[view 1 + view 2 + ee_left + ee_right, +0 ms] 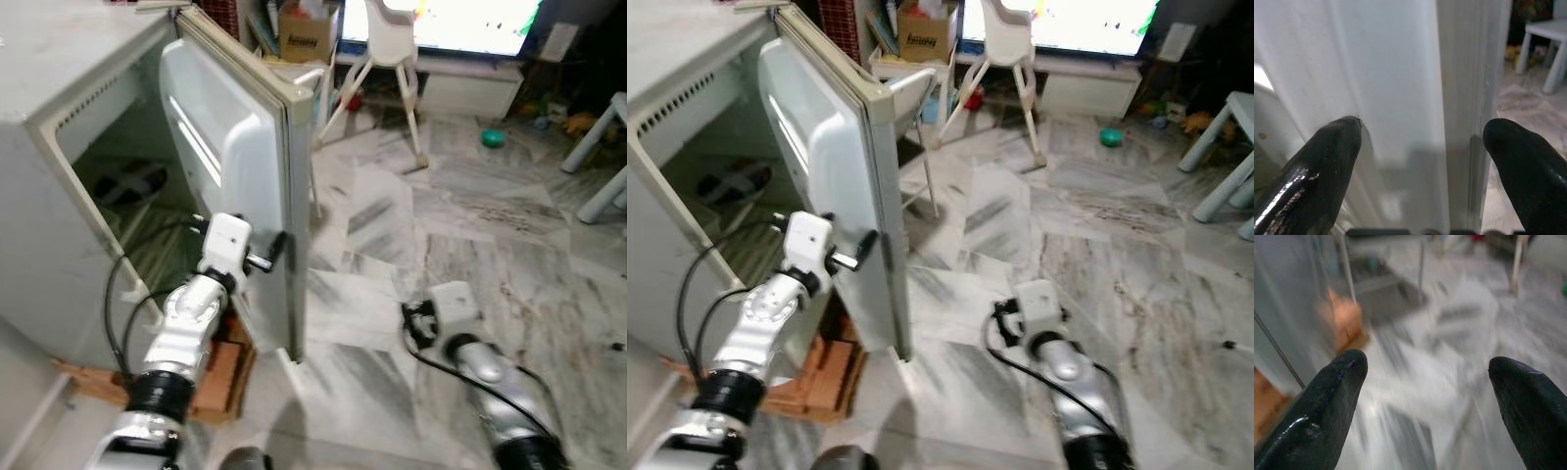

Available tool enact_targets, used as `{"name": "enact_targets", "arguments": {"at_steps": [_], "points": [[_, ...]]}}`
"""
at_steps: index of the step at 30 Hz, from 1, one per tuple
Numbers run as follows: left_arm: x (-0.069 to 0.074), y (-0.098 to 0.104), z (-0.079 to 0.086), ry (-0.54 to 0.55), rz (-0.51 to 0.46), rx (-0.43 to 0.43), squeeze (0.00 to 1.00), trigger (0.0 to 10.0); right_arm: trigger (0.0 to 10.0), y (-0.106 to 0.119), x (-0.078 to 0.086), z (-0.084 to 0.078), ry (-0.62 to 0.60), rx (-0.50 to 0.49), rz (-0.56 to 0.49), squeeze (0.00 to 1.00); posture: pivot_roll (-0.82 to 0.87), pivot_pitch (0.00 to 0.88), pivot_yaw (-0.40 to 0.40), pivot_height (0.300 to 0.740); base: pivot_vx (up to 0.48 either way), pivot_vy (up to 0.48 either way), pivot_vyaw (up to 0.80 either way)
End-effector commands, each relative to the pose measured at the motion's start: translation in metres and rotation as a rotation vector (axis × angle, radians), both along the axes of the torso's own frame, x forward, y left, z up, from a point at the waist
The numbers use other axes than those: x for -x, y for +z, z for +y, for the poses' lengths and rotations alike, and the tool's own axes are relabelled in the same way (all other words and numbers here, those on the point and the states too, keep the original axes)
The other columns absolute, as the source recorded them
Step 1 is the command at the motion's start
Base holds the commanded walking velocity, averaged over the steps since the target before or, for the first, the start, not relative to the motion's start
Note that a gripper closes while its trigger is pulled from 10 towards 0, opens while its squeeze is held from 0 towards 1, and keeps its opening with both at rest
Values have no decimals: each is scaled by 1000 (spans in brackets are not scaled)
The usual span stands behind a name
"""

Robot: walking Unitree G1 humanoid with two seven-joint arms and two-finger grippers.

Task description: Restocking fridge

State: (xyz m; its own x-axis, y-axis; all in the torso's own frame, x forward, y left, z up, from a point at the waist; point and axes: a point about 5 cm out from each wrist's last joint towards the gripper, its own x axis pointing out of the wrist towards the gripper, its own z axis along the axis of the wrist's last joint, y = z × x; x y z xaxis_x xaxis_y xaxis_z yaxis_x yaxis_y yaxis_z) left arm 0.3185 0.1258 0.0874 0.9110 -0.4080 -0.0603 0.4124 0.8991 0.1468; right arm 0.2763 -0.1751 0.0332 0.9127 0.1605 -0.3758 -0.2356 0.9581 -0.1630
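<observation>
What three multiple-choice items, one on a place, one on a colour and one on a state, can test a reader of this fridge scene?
1. Where is the left tool?
A. at the fridge door's edge
B. on the floor
C. on the high chair

2. What colour is the small ball on the floor?
A. red
B. green
C. yellow

3. The fridge door is:
A. shut
B. open
C. removed

Key: 1 A, its fingers straddle the door's edge. 2 B, it looks green. 3 B, the fridge's inside shows.
</observation>
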Motion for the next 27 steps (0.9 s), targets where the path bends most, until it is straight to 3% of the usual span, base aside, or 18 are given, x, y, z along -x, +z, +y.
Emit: {"name": "enact_targets", "arguments": {"at_steps": [1, 5, 6, 7, 8, 9, 10, 13, 18, 25, 27], "points": [[-14, 3, 10, 103, 39, -16, 0, 10000, 10000, -3, 5, -11, -26, 22, 12, 0, 14, 0, -36, 740, 390, 0, 0], [-21, 8, -6, 60, 30, -14, 0, 10000, 10000, -4, 5, -11, -27, 26, 11, 0, 14, 0, -38, 740, 0, 0, 0], [-23, 12, -16, 19, 24, 4, 0, 10000, 10000, -5, 6, -11, -26, 28, 13, 0, 17, 0, -40, 740, 0, 0, 0], [-21, 17, -35, -83, -3, -6, 0, 10000, 10000, -6, 6, -11, -25, 30, 16, 0, 20, 0, -42, 740, 0, 0, 0], [-21, 17, -35, -83, -3, -6, 0, 10000, 10000, -6, 6, -11, -25, 30, 16, 0, 20, 0, -42, 740, 0, 0, 0], [-15, 21, -59, -221, -13, 5, 0, 10000, 10000, -7, 7, -10, -22, 31, 19, 0, 21, 0, -42, 740, 0, 0, 0], [-9, 21, -70, -291, -8, 7, 0, 10000, 10000, -7, 6, -9, -18, 32, 20, 0, 20, 0, -43, 740, 0, 0, 0], [3, 19, -95, -433, -5, -6, 0, 10000, 10000, -6, 4, -6, -12, 34, 15, 0, 13, 0, -37, 740, 0, 0, 0], [-4, 14, -75, -341, 7, -15, 0, 10000, 10000, -5, 3, -8, -19, 35, 8, 0, 11, 0, -34, 740, 0, 0, 0], [3, -3, -4, -153, 52, -23, 0, 10000, 10000, -7, 5, -7, -20, 36, 11, 0, 27, 0, -31, 740, 0, 0, 0], [4, -4, 1, -136, 52, -23, 0, 10000, 10000, -7, 4, -7, -20, 35, 10, 0, 27, 0, -31, 740, 0, 0, 0]]}}
